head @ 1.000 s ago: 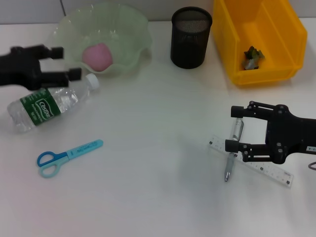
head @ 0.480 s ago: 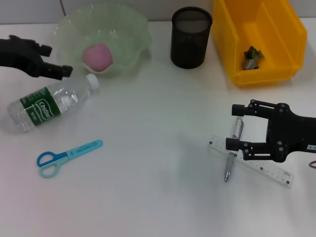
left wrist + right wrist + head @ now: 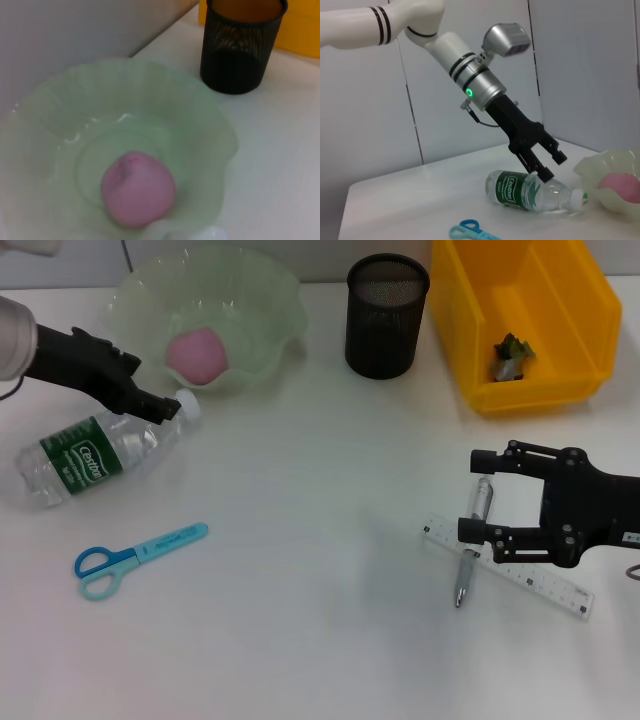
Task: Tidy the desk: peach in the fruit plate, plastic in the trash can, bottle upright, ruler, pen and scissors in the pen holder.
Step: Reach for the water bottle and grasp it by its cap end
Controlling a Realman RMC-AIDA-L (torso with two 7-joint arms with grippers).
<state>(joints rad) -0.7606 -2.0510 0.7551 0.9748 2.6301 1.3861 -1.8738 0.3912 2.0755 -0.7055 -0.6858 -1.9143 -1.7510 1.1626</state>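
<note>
Since the earlier frames the left gripper (image 3: 160, 405) has swung in from the table's left edge and dropped toward the bottle (image 3: 100, 448); its tips now sit just beside the white cap (image 3: 188, 405), fingers spread wide with nothing between them (right wrist view). Right gripper (image 3: 478, 497) unchanged: hovering open over the pen (image 3: 472, 553), which lies crossed on the ruler (image 3: 508, 566) near the right edge.

Key relation: bottle lies on its side near the left edge, long axis running from the cap, which points toward the far edge and the fruit plate (image 3: 262, 362), down to the base, nearer the front-left corner. Left gripper is at the neck end, well nearer than the right.

Judgement: next move is closing on the neck or shoulder to tip the bottle upright.

Peach (image 3: 196, 352) already in plate. Scissors (image 3: 137, 558) untouched, front-left. Pen holder (image 3: 386, 315) at far edge; plastic (image 3: 513, 353) in the yellow bin (image 3: 580, 310).
</note>
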